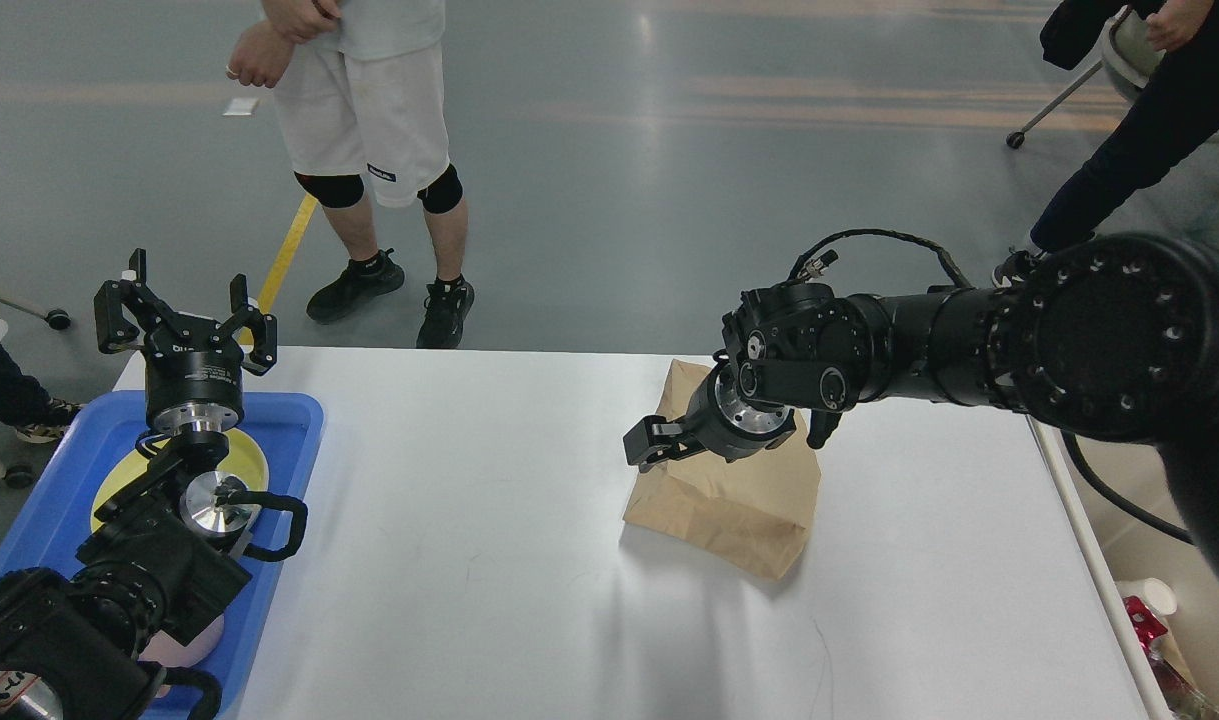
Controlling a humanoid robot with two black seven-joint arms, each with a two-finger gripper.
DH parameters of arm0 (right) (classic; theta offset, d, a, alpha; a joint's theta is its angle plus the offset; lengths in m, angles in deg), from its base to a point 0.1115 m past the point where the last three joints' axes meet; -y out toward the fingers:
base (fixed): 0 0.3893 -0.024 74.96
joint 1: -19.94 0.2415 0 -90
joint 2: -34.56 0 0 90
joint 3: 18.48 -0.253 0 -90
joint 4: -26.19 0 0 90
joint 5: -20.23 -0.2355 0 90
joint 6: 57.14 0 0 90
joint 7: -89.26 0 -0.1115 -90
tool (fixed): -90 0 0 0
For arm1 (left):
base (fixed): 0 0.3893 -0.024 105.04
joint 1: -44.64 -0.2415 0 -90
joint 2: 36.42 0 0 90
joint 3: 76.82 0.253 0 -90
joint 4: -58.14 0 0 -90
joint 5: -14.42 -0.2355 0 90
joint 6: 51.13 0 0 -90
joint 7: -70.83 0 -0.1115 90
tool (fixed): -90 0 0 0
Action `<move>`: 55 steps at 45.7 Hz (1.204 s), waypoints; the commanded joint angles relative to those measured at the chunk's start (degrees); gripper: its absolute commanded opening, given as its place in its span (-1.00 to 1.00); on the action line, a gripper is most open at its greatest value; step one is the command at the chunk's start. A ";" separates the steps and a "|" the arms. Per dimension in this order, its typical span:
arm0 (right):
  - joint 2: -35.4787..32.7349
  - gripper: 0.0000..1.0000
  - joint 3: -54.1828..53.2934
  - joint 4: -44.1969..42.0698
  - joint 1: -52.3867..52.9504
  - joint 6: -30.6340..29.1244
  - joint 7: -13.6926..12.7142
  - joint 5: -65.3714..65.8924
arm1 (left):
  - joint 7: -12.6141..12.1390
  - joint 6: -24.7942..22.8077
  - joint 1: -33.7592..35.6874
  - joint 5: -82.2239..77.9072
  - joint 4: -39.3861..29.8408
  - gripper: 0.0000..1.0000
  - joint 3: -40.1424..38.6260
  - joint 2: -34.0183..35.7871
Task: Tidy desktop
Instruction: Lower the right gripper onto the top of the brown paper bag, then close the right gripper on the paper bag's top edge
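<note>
The big white smooth desktop [489, 560] with round corners fills the middle of the view, and one crumpled brown paper bag [729, 505] lies on it, a bit right of the middle. The bag's long side runs from the far edge of the desktop toward me, leaning a little to the right. My right gripper [654, 440] sits right at the bag's upper left part, low over it and pointing almost straight down. It is held above the paper, but its fingers look small and dark, so I cannot tell if they are spread or closed. My left gripper [184, 310] is well apart from the bag, held up high over the blue plastic tray [294, 420] at the left edge of the desktop, and its two fingers are spread wide with nothing between them. So the right arm is much nearer to the bag, and I think the bag is its job. Counting things: one paper bag, one blue tray, one yellow round plate [254, 462] in the tray, and two grippers. Past the desktop stand two people: one in white shorts [364, 115] and one in dark clothes [1129, 150]. The rest of the desktop looks bare.
</note>
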State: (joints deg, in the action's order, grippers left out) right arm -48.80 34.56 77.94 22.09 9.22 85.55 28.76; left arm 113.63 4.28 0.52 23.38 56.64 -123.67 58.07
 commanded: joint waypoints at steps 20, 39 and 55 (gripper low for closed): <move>2.41 1.00 -1.18 -5.17 -5.13 2.11 0.02 0.00 | 0.00 -0.04 0.00 0.00 0.00 0.93 0.00 0.00; 3.47 1.00 -1.18 -7.89 -8.47 2.11 -0.07 0.00 | 0.00 -0.04 0.00 0.00 0.00 0.93 0.00 0.00; 3.38 1.00 -1.10 -7.98 -8.56 2.20 -0.07 0.00 | 0.00 -0.04 0.00 0.00 0.00 0.93 0.00 0.00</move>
State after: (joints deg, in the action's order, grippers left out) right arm -45.34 33.46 70.03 13.54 11.38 85.48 28.76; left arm 113.63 4.23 0.52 23.38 56.64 -123.67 58.07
